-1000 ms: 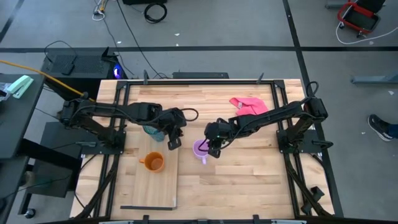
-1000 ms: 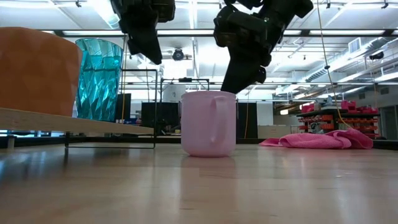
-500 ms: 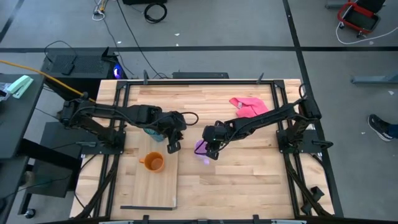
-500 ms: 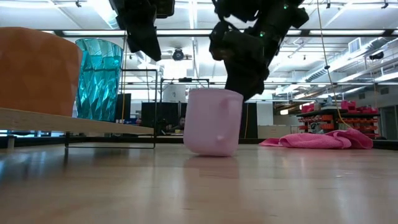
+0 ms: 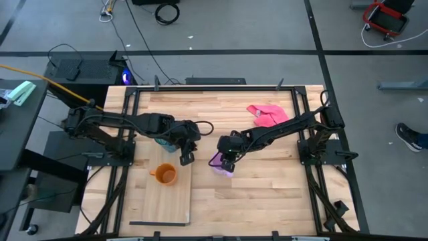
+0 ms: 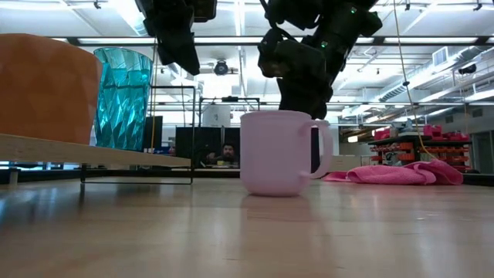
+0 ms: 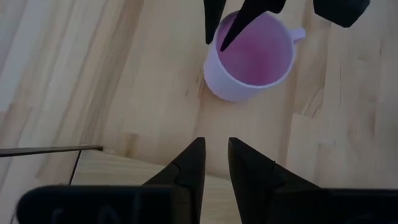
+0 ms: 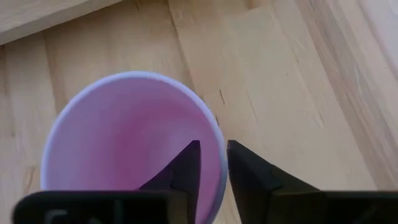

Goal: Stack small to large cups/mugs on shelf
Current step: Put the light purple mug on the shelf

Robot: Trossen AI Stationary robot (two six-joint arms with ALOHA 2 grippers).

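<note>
While straddling lilac mug (image 5: 221, 163) rim, right end effector (image 8: 211, 163) angled down.

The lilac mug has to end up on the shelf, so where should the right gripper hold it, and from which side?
Probably the rim wall, from straight above: the lilac mug stands upright with its mouth open, and the right gripper already straddles the rim, one finger inside. The handle sticks out sideways, harder to reach from overhead.
</note>
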